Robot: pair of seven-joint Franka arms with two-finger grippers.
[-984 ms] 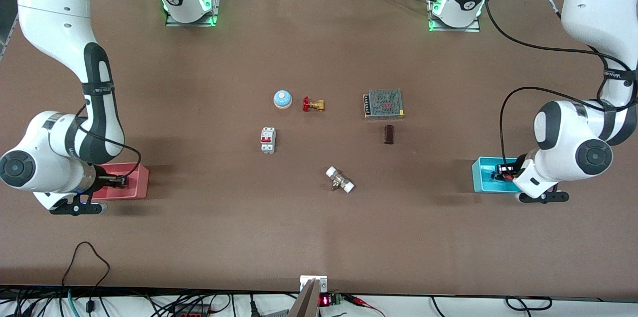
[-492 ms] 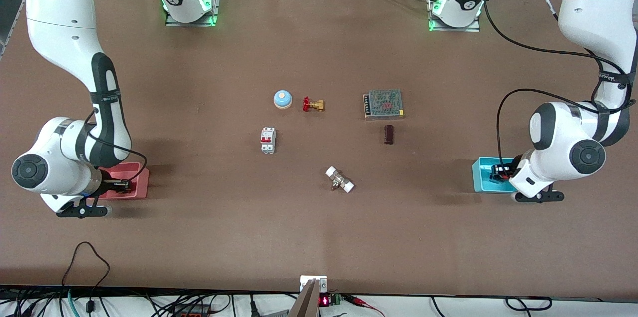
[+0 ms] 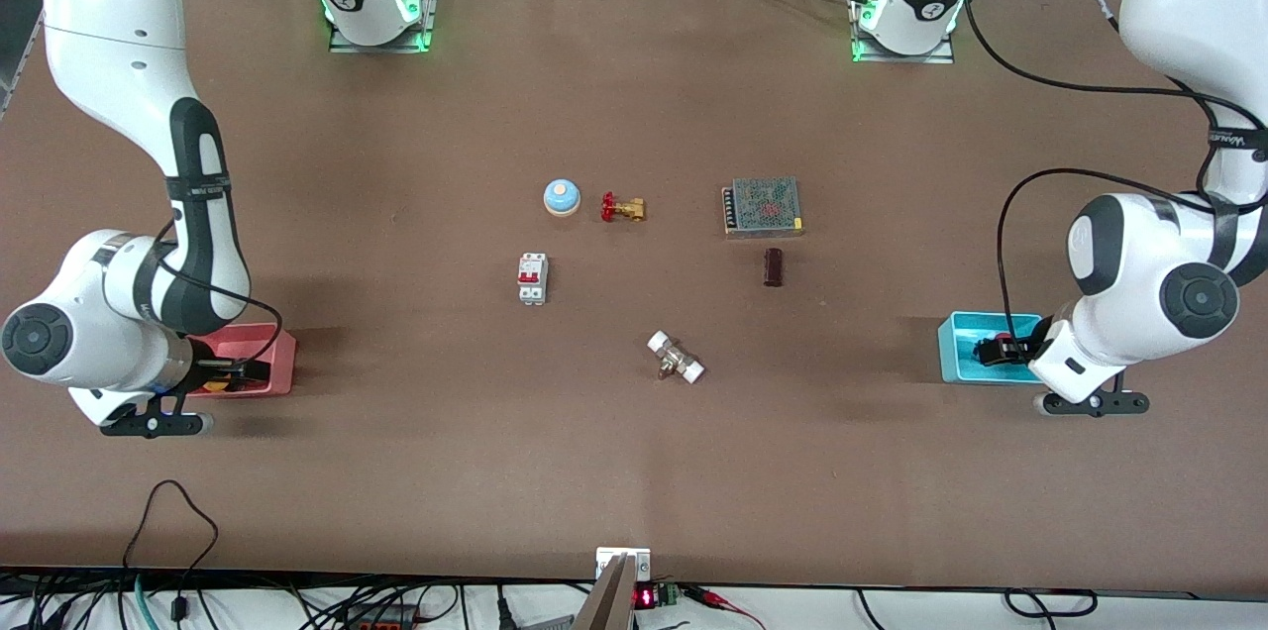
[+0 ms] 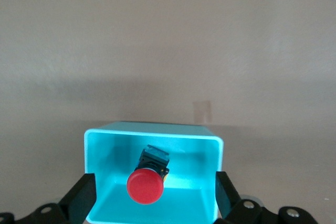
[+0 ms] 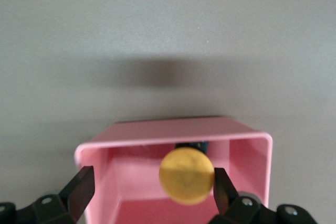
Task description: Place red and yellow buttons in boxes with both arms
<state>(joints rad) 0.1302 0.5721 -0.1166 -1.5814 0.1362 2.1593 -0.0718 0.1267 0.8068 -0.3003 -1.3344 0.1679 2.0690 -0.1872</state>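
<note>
The red button (image 4: 144,186) lies in the cyan box (image 4: 152,129) at the left arm's end of the table, its cap up. My left gripper (image 4: 153,203) is open over the box, one finger at each side wall, touching nothing. In the front view the left gripper (image 3: 1001,351) hangs over the cyan box (image 3: 959,353). The yellow button (image 5: 186,176) is inside the pink box (image 5: 173,127), close beside one finger. My right gripper (image 5: 151,195) is open above it. In the front view the right gripper (image 3: 233,374) is over the pink box (image 3: 277,363), and the yellow cap (image 3: 220,382) shows.
Mid-table stand a blue bell (image 3: 562,197), a brass valve with a red handle (image 3: 623,208), a grey mesh-topped box (image 3: 762,206), a white circuit breaker (image 3: 533,278), a dark brown cylinder (image 3: 774,267) and a white-ended fitting (image 3: 676,358).
Both arms shifted slightly over their boxes. The yellow cap now shows in the pink box under the right gripper.
</note>
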